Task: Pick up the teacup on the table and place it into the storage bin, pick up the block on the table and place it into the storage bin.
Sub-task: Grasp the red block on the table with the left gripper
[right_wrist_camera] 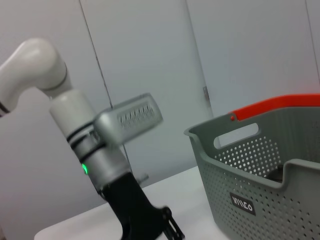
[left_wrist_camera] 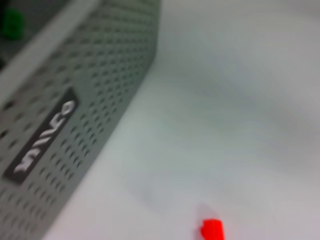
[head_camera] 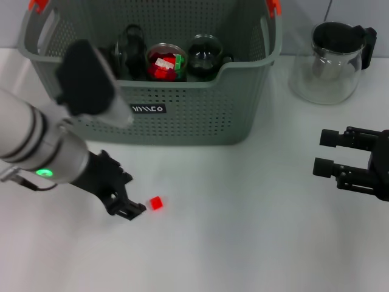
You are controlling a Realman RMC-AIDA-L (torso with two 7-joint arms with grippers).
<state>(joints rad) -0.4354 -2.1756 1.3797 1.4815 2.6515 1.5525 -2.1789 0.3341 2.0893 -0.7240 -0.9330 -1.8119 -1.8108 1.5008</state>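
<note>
The red block [head_camera: 156, 203] lies on the white table in front of the storage bin [head_camera: 182, 121]; the left wrist view shows the block [left_wrist_camera: 212, 230] close below the camera, beside the bin's labelled wall [left_wrist_camera: 60, 135]. My left gripper [head_camera: 135, 209] hangs low over the table with its tip just left of the block, apart from it. A dark glass teacup [head_camera: 205, 56] sits inside the bin among other glassware. My right gripper [head_camera: 328, 152] hovers open and empty at the right edge of the table, far from the block.
A glass pitcher with a black lid [head_camera: 331, 61] stands at the back right, beside the bin. Inside the bin, a glass jar [head_camera: 164, 64] holds red and green pieces. The right wrist view shows my left arm [right_wrist_camera: 95, 150] and the bin [right_wrist_camera: 260, 190].
</note>
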